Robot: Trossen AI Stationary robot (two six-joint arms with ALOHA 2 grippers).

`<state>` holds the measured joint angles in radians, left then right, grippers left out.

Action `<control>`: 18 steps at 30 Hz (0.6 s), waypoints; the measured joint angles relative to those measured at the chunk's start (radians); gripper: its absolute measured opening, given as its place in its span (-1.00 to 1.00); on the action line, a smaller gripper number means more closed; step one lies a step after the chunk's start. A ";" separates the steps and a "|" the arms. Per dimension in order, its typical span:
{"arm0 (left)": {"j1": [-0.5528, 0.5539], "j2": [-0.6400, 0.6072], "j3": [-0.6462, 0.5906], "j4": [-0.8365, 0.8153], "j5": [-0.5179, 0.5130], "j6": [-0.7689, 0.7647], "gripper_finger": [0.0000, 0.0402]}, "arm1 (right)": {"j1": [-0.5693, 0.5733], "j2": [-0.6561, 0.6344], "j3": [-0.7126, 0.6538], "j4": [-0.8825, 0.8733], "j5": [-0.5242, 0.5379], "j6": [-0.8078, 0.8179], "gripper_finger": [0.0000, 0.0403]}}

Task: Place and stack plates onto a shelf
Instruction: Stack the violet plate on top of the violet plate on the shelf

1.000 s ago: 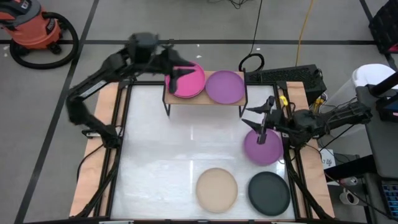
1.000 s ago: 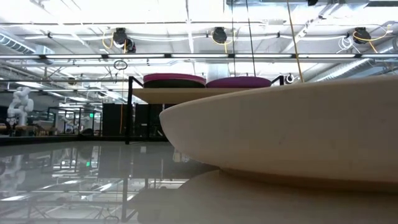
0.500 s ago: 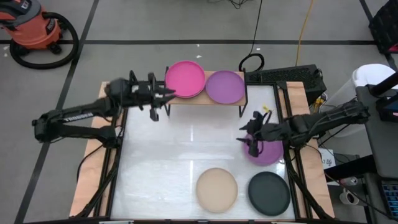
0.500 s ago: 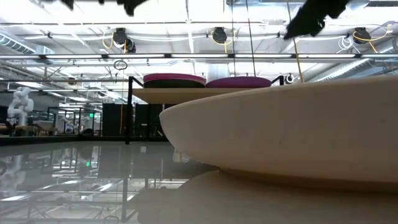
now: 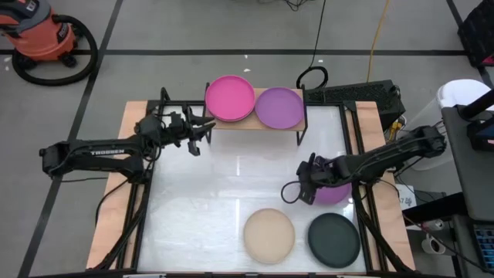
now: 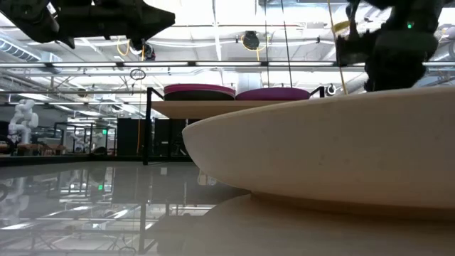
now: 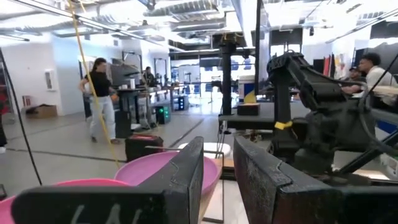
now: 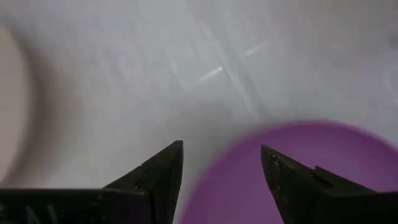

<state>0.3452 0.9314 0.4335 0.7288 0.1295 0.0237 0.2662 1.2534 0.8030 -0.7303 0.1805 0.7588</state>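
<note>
The shelf (image 5: 255,123) stands at the table's far side. On its top lie a hot pink plate (image 5: 230,98), stacked on a dark one (image 6: 199,95), and beside it a purple plate (image 5: 279,107). A second purple plate (image 5: 337,193), a beige plate (image 5: 269,234) and a dark grey plate (image 5: 334,239) lie flat on the table. My left gripper (image 5: 202,131) is open and empty, just left of the shelf. My right gripper (image 5: 302,188) is open and low at the table purple plate's left rim (image 8: 249,162), one finger over the plate and one over the table.
The white board has a black frame (image 5: 147,193) along its sides. A keyboard (image 5: 355,94) and cables lie behind the right corner. The shelf's black legs (image 5: 207,135) stand close to my left gripper. Bare white surface (image 5: 224,185) lies in the middle. People stand in the room beyond (image 7: 99,93).
My left gripper has drawn back from above the hot pink plate toward the table's left edge and come down beside the shelf. My right gripper has gone down and toward the table's near side, from above the table purple plate to its left rim.
</note>
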 joint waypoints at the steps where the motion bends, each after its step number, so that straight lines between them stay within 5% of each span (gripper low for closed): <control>1: 0.000 0.000 0.000 0.000 0.000 0.000 -0.53 | 0.002 0.012 -0.004 -0.003 0.000 0.017 -0.03; 18: 0.000 0.000 0.000 -0.008 0.000 -0.007 -0.53 | 0.011 0.124 -0.102 0.007 0.026 0.181 -0.03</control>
<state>0.3450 0.9314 0.4332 0.7208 0.1295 0.0166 0.2768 1.3772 0.7007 -0.7235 0.2062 0.9401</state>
